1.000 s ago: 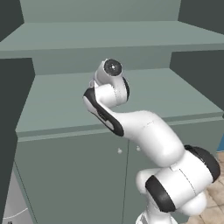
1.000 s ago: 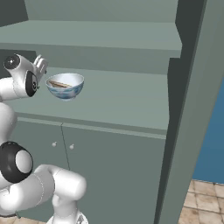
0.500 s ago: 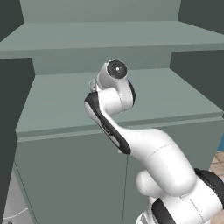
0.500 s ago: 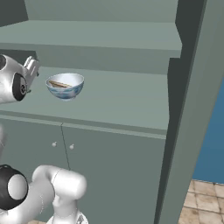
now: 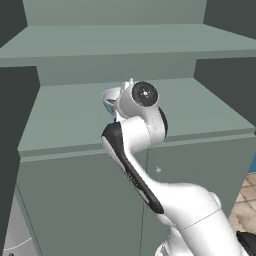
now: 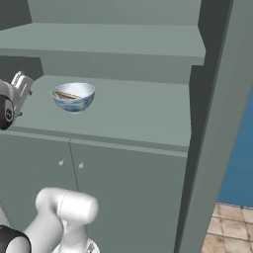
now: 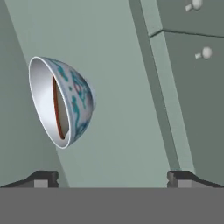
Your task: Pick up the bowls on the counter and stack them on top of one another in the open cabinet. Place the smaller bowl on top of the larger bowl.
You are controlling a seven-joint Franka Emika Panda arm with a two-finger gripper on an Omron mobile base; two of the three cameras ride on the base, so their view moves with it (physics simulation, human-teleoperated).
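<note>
Wide-open and empty, the claw (image 7: pixel 113 177) had drawn back from the larger bowl (image 6: pixel 73 97) on the cabinet (image 6: pixel 148 118) shelf, at ten o'clock; the smaller bowl (image 7: pixel 60 111) sat inside, so stacking looked finished.

- Arm (image 5: pixel 150 165): glossy white rounded shells, thick tubular links.
- Black curved band (image 5: pixel 127 165) runs along the side of the forearm link, from the upper bulge down toward the elbow.
- Round dark-grey cap (image 5: pixel 145 93) on the wrist joint, small pale dot at its centre.
- Dark joint ring (image 6: pixel 10 241) at the shoulder, lower left of the right base view; another black disc (image 6: pixel 6 112) at the left edge.
- Finger tips (image 7: pixel 43 178): small, dark, blocky, with lighter grey faces.
- No cables or markings legible.
</note>
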